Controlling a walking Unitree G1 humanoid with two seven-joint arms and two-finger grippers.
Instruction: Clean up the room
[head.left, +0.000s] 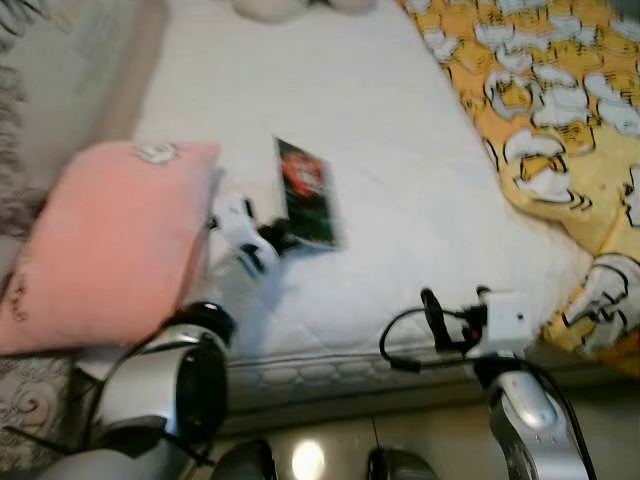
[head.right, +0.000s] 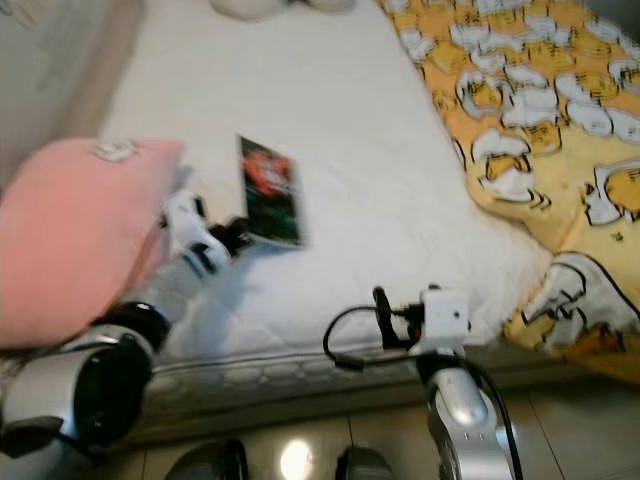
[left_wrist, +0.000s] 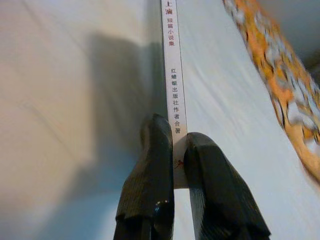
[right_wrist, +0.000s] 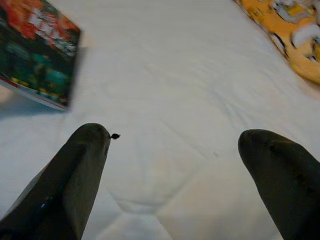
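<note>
Centre-left of the head frame: my left gripper (head.left: 283, 240) is clamped on the near edge of the dark green paperback book with a red cover picture (head.left: 306, 192), held tilted up off the white quilted mattress (head.left: 400, 160) just beside the pink cushion (head.left: 105, 245). The pinch sits on the white spine (left_wrist: 174, 95), which I judge gives a firm edge for lifting. My right gripper (right_wrist: 175, 150), lower centre-right, hangs spread and empty over the mattress, well apart from the book.

White quilted bed (head.left: 400, 150) fills the middle of the frame. Yellow cartoon-print blanket (head.left: 550, 90) is bunched at the upper right, spilling down the right edge. Tiled floor (head.right: 590, 430) runs along the bottom, with a bright glare spot at bottom centre.
</note>
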